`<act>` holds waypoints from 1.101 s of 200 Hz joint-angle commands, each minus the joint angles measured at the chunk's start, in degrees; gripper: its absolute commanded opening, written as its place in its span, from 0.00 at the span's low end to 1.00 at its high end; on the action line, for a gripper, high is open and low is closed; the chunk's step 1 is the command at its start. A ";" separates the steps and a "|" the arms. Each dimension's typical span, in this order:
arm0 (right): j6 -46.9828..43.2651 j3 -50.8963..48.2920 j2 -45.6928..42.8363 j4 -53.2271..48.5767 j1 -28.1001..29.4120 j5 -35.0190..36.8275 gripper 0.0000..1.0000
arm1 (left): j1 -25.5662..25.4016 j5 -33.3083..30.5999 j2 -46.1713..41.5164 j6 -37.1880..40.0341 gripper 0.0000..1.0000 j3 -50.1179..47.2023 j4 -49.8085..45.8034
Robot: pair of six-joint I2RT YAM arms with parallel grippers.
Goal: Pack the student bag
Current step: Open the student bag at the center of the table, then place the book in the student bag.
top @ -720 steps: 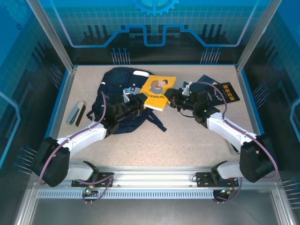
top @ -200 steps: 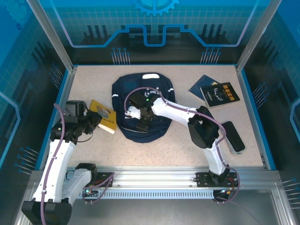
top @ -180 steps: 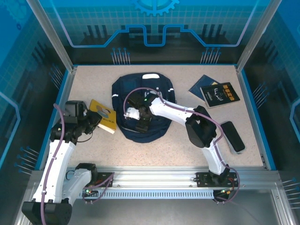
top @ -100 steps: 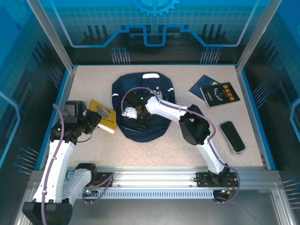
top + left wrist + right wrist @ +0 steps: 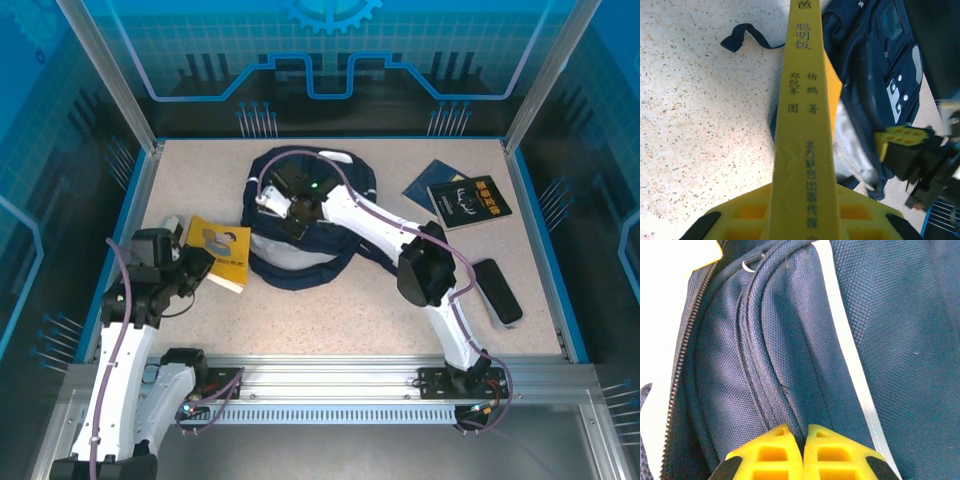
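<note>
The right gripper (image 5: pixel 796 430) is pressed together, pinching a fold of the navy bag (image 5: pixel 790 340), which sits centrally on the worktop (image 5: pixel 330 320), pale lining showing. The left gripper (image 5: pixel 802 202) clamps a yellow book (image 5: pixel 807 125), its spine printed in Chinese.

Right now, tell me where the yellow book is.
In the top view the yellow book is left of centre, clamped in the left gripper, just left of the bag.

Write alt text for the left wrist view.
The left gripper clamps a yellow book, its Chinese-printed spine running up the middle. To the right, the navy student bag lies on the speckled table, with the right gripper at its edge.
</note>
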 commanded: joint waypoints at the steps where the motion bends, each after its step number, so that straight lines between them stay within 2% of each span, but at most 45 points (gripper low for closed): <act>1: 7.31 5.68 -2.91 0.86 -1.35 4.14 0.00 | 0.57 3.34 -2.38 2.37 0.03 0.17 1.85; 25: 12.10 10.63 -2.18 -0.76 -2.63 4.20 0.00 | 0.57 9.14 -2.98 1.57 0.02 -1.37 4.58; 57: 17.47 16.62 -1.06 -2.56 -4.11 0.51 0.00 | 0.57 15.86 -3.75 -4.33 0.02 -6.10 11.26; 85: 19.88 21.14 1.18 -5.02 -4.40 2.64 0.00 | 0.57 16.43 -4.98 -6.57 0.02 -8.06 14.09; 114: 26.01 23.83 3.18 -8.13 -6.56 5.92 0.00 | 0.57 13.75 -5.46 -4.90 0.02 -6.35 9.24; 133: 29.29 23.16 3.01 -7.55 -8.43 1.55 0.00 | 0.57 12.13 -5.40 -4.20 0.02 -5.77 7.38; 148: 29.88 22.87 2.82 -6.47 -9.06 -3.76 0.00 | 0.57 13.74 -5.04 -4.69 0.02 -6.62 8.96; 220: 29.48 22.93 -0.78 -6.08 -8.96 -21.18 0.00 | 0.10 24.83 -0.56 -8.08 0.01 -7.40 27.91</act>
